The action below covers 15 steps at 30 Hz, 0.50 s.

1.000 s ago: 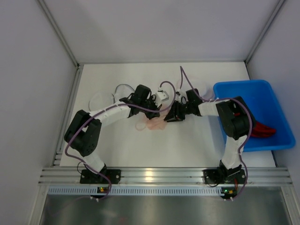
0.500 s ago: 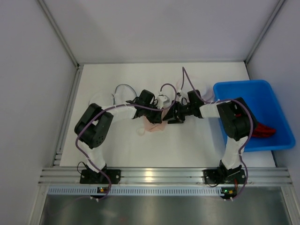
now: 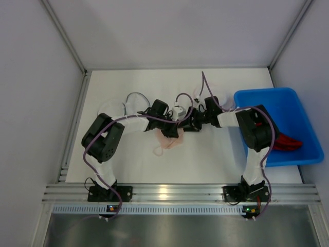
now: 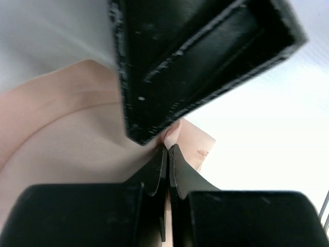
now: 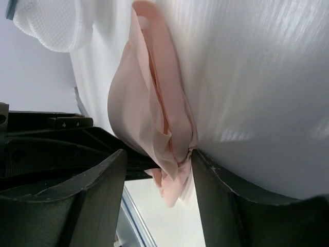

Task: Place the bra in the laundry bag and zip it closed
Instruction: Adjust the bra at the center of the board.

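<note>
The pale pink bra [image 3: 168, 143] lies crumpled at the middle of the white table. My left gripper [image 3: 172, 131] is shut, pinching a fold of the bra [image 4: 67, 134] between its fingertips [image 4: 167, 146]. My right gripper [image 3: 184, 125] is right beside it and open, with a bunched part of the bra [image 5: 149, 103] hanging between its fingers [image 5: 159, 159] and touching the right one. A corner of the white mesh laundry bag [image 5: 49, 25] shows at the top left of the right wrist view. I cannot tell whether its zip is open or shut.
A blue bin [image 3: 267, 92] stands at the right edge of the table with a red item [image 3: 288, 141] in it. Purple cables loop above both wrists. A metal rail [image 3: 164, 193] runs along the near edge.
My left gripper has moved right and nearer onto the bra, and its elbow has swung in. The bra has shifted slightly toward the near edge. My right gripper has moved slightly farther back.
</note>
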Motion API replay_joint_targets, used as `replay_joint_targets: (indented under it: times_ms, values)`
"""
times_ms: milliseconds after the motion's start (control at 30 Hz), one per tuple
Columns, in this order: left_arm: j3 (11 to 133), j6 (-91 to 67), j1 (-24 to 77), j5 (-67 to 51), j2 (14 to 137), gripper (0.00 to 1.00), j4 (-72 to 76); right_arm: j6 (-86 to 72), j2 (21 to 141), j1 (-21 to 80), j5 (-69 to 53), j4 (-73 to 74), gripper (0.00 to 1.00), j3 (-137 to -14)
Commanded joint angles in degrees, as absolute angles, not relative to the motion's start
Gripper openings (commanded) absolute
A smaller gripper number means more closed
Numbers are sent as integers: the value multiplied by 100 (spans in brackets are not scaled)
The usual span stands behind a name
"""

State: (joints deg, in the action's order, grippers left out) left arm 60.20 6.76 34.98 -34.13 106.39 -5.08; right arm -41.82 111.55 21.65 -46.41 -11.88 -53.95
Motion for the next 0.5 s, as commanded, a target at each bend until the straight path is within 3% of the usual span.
replay_joint_targets:
  times_ms: [0,233,467]
  values:
    - [5889,774,3542,-3683,10468,0,-413,-3579,11321,2285,-3588,-865,55,-5616]
    - [5862,835,3542,-3683,10441,0,-457,-2681,10389,2188,-2892,-518,64,-5414]
    - [5968,896,3542,-3674,10547,0,-457,-2847,10995,2487,-3287,-588,62,-5564]
